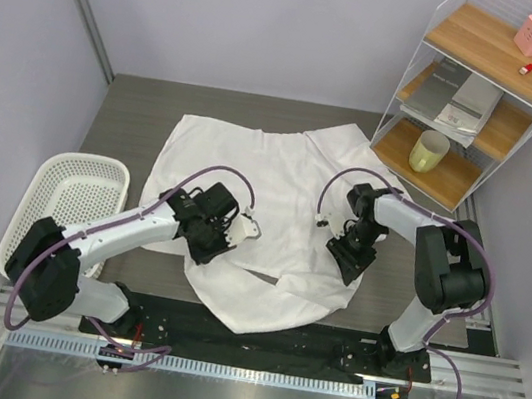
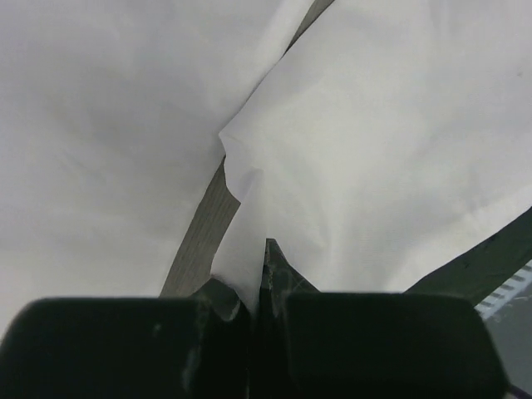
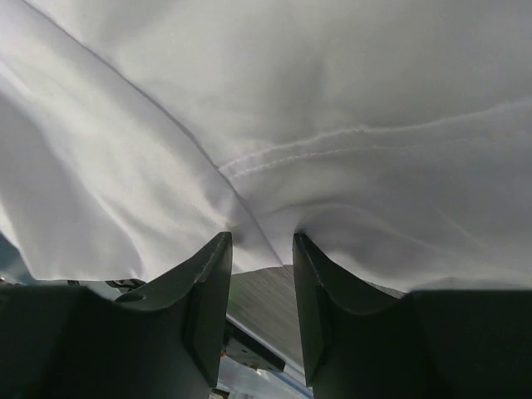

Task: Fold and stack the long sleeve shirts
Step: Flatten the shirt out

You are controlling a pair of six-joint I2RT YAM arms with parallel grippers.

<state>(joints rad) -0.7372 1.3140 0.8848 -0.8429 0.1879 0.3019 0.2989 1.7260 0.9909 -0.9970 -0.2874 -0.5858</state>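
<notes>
A white long sleeve shirt (image 1: 270, 175) lies spread and rumpled across the middle of the dark table, its lower part hanging toward the near edge. My left gripper (image 1: 233, 227) holds its lower left part up above the table. In the left wrist view the left gripper (image 2: 259, 268) is shut on a thin raised fold of the shirt (image 2: 374, 150). My right gripper (image 1: 349, 251) is at the shirt's right edge. In the right wrist view the right gripper (image 3: 260, 245) is open, its tips touching the hemmed edge of the shirt (image 3: 332, 100), with bare table showing between the fingers.
A white perforated basket (image 1: 69, 197) stands at the left table edge. A wire shelf (image 1: 485, 93) at the back right holds a yellow cup (image 1: 429, 150), grey-white booklets (image 1: 461, 99), a pink item and a blue jar. A black base strip (image 1: 323, 350) runs along the near edge.
</notes>
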